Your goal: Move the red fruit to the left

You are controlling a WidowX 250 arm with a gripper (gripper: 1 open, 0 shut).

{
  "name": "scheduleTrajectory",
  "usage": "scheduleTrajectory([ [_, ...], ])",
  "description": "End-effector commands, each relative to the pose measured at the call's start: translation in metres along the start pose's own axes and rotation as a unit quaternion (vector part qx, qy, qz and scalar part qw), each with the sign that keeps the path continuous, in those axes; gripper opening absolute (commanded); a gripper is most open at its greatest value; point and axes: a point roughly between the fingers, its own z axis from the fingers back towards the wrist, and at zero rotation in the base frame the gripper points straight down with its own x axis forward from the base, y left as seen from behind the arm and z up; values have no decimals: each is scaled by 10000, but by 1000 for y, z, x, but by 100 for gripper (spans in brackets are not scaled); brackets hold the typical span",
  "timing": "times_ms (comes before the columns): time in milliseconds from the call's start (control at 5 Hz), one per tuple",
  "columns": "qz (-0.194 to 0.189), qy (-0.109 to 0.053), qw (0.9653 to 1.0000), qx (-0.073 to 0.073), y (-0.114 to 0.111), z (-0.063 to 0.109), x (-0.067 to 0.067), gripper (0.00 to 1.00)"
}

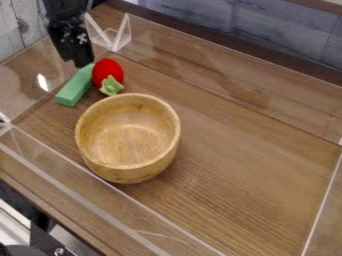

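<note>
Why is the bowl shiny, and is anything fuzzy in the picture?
In the camera view, light makes pale shiny patches inside the wooden bowl; the whole picture is small and a bit soft, so the gripper's edges and the leafy bit of the red fruit look fuzzy.

The jaws stand open near the red fruit, which rests on the counter between the green block and the wooden bowl's far side, its leafy stem toward the bowl
</note>
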Motion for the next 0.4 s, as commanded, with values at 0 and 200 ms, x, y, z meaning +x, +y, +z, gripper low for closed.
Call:
scheduleTrajectory([
  [0, -33, -161, 9996, 229, 9, 5, 6, 100],
  [200, 19, -148, 9996, 221, 17, -7, 7, 100],
])
